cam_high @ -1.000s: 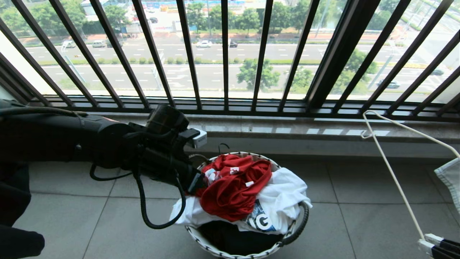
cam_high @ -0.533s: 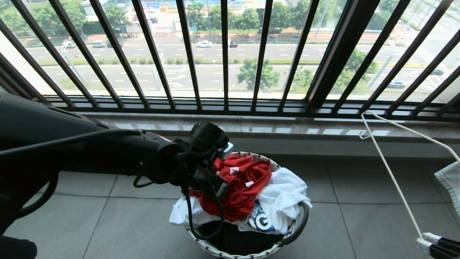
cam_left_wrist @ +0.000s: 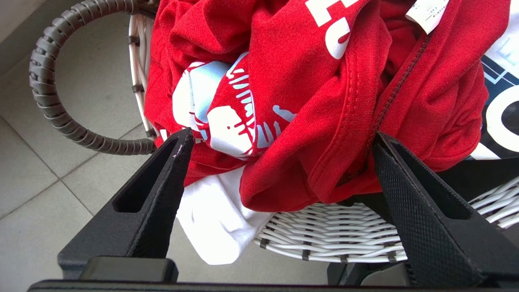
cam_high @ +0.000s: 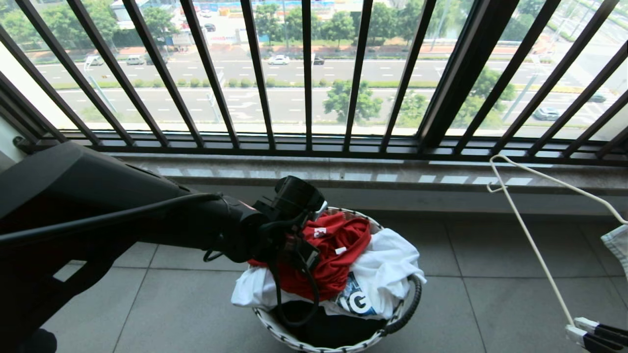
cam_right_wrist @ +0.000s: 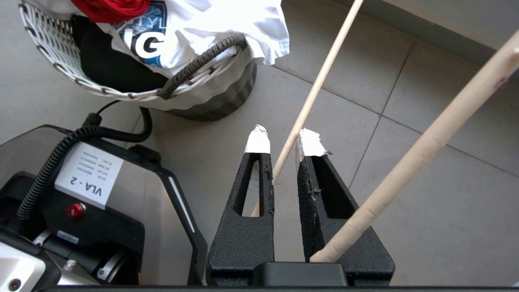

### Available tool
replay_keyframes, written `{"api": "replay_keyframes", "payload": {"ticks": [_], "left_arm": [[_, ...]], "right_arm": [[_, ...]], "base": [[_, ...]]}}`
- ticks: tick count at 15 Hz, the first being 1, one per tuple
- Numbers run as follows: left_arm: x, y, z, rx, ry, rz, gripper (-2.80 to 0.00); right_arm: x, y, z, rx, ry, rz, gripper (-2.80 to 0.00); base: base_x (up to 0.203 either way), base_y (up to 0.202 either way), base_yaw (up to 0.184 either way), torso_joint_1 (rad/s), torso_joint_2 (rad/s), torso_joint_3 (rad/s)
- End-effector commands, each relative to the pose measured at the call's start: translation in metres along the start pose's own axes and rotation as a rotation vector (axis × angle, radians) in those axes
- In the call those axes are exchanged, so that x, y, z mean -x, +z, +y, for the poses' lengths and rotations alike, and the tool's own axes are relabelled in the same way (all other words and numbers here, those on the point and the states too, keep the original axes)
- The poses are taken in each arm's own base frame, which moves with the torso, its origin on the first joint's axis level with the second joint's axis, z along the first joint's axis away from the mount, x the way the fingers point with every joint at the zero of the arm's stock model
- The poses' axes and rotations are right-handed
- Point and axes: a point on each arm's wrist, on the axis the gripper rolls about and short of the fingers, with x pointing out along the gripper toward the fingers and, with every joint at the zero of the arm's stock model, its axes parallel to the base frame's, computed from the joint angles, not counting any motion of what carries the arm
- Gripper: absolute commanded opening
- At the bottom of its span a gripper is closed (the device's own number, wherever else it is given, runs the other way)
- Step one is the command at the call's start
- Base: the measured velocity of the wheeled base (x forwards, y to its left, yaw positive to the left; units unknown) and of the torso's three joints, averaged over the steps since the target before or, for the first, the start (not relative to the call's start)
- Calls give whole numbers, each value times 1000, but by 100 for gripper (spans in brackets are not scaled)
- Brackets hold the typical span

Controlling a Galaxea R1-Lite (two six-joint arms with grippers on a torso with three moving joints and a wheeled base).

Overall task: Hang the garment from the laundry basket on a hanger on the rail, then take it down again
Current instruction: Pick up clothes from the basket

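The red garment (cam_high: 338, 250) lies crumpled on top of the pile in the laundry basket (cam_high: 314, 345). My left gripper (cam_left_wrist: 282, 136) is open wide at the basket's left rim (cam_left_wrist: 344, 235). Its fingers straddle a fold of the red garment (cam_left_wrist: 308, 101) without closing on it. In the head view the left wrist hides those fingers. At the lower right, my right gripper (cam_high: 584, 333) is shut on the thin white hanger (cam_high: 530, 235), whose wire (cam_right_wrist: 316, 85) runs between the taped fingertips of that gripper (cam_right_wrist: 284, 136). The rail is out of view.
A white T-shirt with a dark graphic (cam_high: 387, 264) and a black garment (cam_high: 324, 323) also fill the basket. Dark window bars (cam_high: 306, 73) and a stone sill (cam_high: 392, 171) stand behind it. A pale garment (cam_high: 615, 245) hangs at the right edge. My base (cam_right_wrist: 81, 194) is close to the basket.
My left arm has swung right and reached down onto the basket, and its gripper has opened wide over the red garment. The right gripper and hanger have barely moved.
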Motion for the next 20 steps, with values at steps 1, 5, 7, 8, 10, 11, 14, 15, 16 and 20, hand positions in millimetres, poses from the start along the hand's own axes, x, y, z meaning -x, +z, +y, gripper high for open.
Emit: {"api": "replay_keyframes", "payload": {"ticks": [1,5,7,8,10,11,14,15,16,20], "left_arm": [[-6,-5,-5,-10,6,16,0],[-24,-11,-15,-13,13,14,0],[-33,-13,-16,-15,40,10,0],[-34,-13,-16,-16,41,13,0],[-35,-12,-17,-15,43,9,0],[-35,-12,-17,-15,44,9,-280],[-35,-14,-17,-15,42,14,-280],[-35,-14,-17,-11,43,14,-280],[-34,-14,-16,-5,45,14,-280],[-31,-18,-14,1,74,14,-280]], "right_arm": [[0,1,0,4,-1,-8,-280],[-1,1,0,10,0,-7,-280],[-1,0,0,27,0,-3,-280],[-1,-1,0,36,2,0,-280],[-1,-1,0,40,2,-1,-280],[-1,-2,0,39,1,2,-280],[-1,-3,0,40,4,5,-280],[-2,-3,1,39,4,7,-280],[-2,-4,1,39,4,9,-280],[-1,-6,1,39,6,8,-280]], "base": [[0,0,0,0,0,0],[0,0,0,0,0,0],[0,0,0,0,0,0],[0,0,0,0,0,0],[0,0,0,0,0,0],[0,0,0,0,0,0],[0,0,0,0,0,0],[0,0,0,0,0,0],[0,0,0,0,0,0],[0,0,0,0,0,0]]}}
